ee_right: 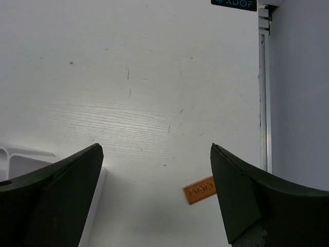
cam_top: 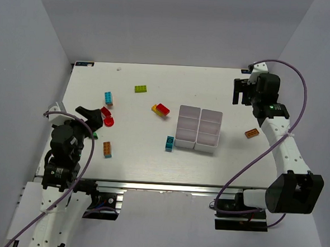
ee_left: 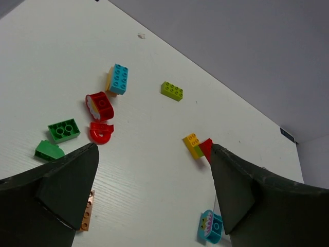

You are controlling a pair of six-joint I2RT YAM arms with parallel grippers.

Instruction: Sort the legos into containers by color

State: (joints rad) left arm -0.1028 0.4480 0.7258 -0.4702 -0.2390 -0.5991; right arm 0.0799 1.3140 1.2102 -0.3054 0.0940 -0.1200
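Nothing sorted yet, we see: the bins (cam_top: 198,131) sit empty, bricks (cam_top: 161,109) lie strewn on the table (cam_top: 140,161) from their eight to eleven o'clock, one orange brick (cam_top: 252,133) at three. Left fingers (ee_left: 67,185) and right fingers (ee_right: 56,190) gape apart, empty.

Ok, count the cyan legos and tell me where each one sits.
3. One cyan lego lies toward the far left, beside the red pieces; another cyan lego sits just left of the containers; a third lies under the orange brick at the front left. The left arm may hide more.
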